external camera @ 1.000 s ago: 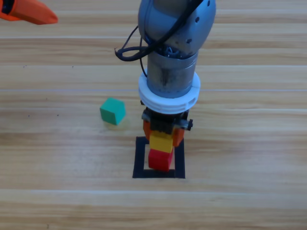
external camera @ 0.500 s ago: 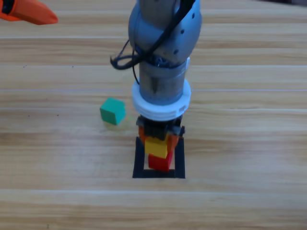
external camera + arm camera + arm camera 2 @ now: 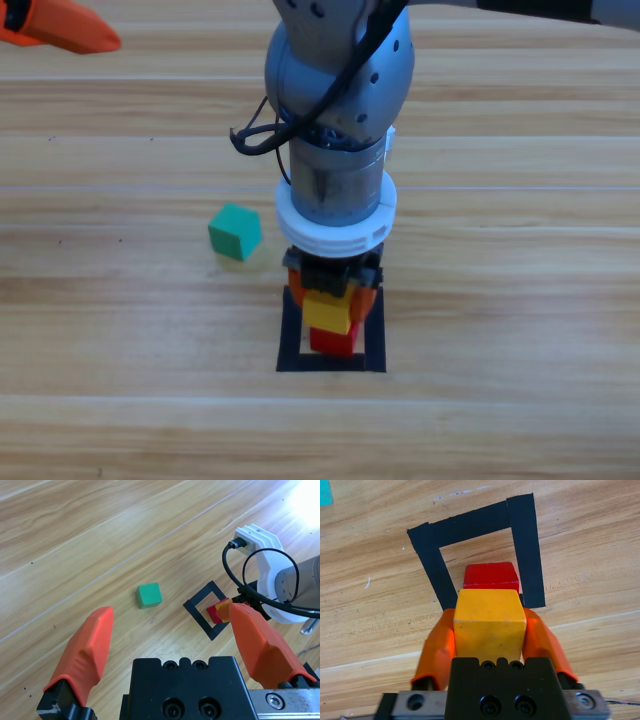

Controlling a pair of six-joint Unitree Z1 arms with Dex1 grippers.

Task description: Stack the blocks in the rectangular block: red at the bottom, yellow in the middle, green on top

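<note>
Yellow cube [image 3: 327, 311] clamped in the right gripper [image 3: 331, 300], above the red cube [image 3: 334, 341] inside the tape rectangle [image 3: 291, 334].
Light, rigid, probably smooth-faced; hold opposite flat sides. Green cube [image 3: 235, 232] waits toward the table's middle; left gripper [image 3: 170, 630] gapes wide, empty.

Light is bright and even across the wooden table [image 3: 520, 300], with no deep shadows. In the high view the green cube [image 3: 235, 232] casts only a faint soft shadow toward 5 o'clock. The left wrist view has a blown-out white glare at its 2 o'clock corner, washing out the grain there. Focus is crisp on the table in all three views; in the right wrist view the yellow cube [image 3: 490, 625] close to the lens is slightly soft. The grain lines of the left wrist view bend a little toward the edges.
</note>
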